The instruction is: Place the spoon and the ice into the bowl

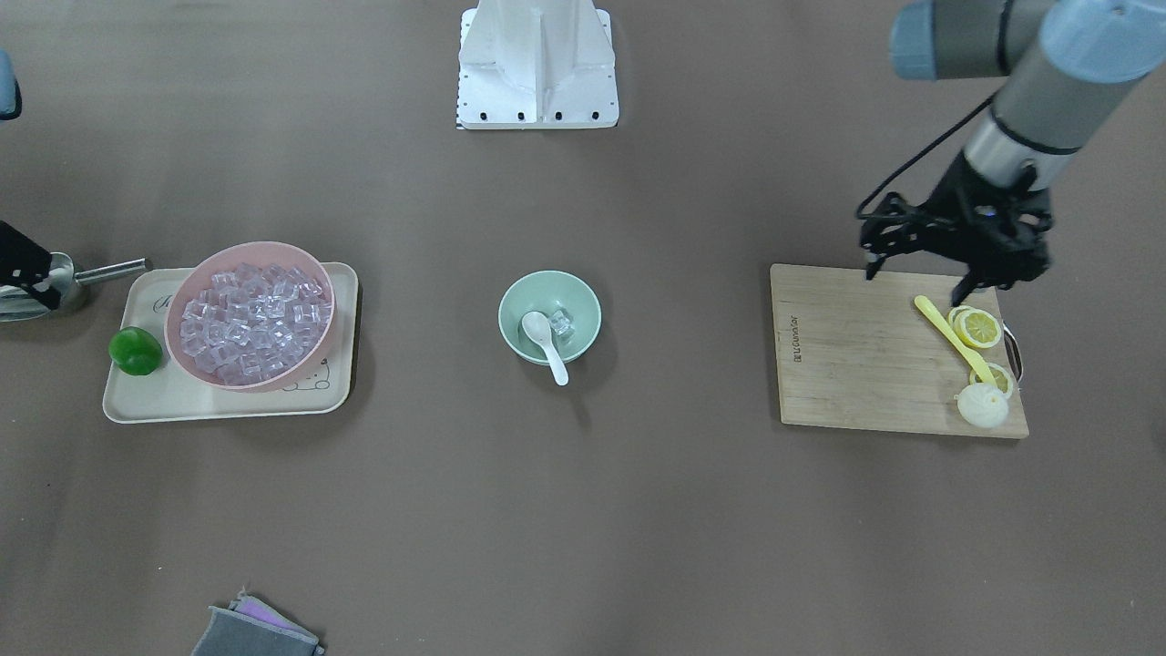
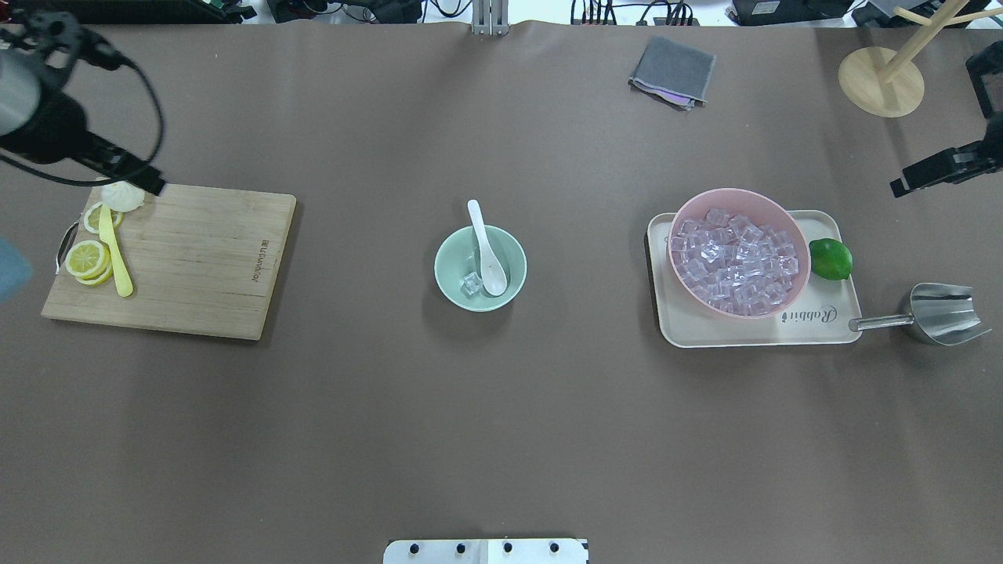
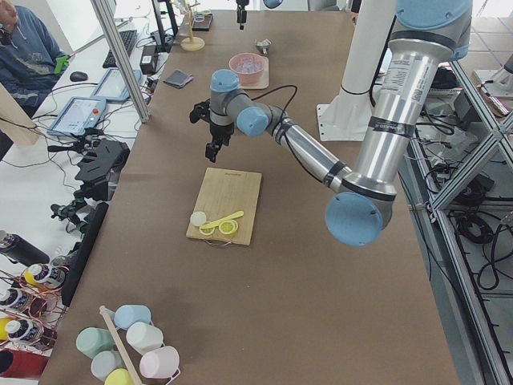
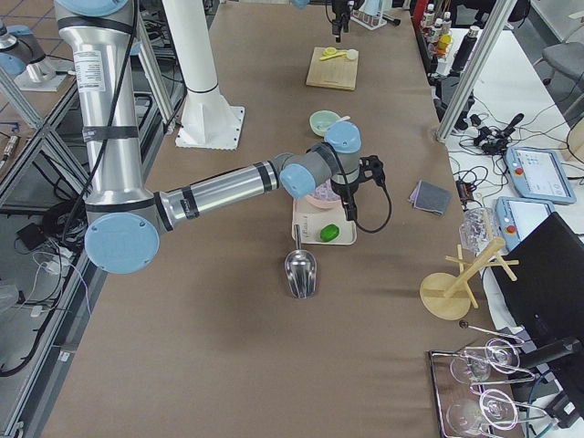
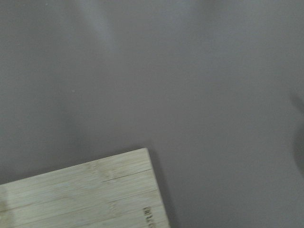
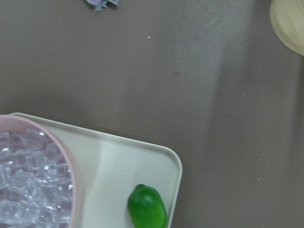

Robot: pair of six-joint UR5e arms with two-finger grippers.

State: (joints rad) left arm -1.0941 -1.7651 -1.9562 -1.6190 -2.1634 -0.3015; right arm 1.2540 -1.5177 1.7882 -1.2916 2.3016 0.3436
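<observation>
Checking: found spoon and ice already inside bowl, between left gripper and right gripper, well apart from both; both grippers are open.

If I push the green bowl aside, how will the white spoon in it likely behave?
The spoon looks stiff and glazed, so probably slippery. Its scoop sits in the bowl beside an ice cube while the handle leans out over the rim, so a push would likely make it slide or swing, perhaps tip out.
</observation>
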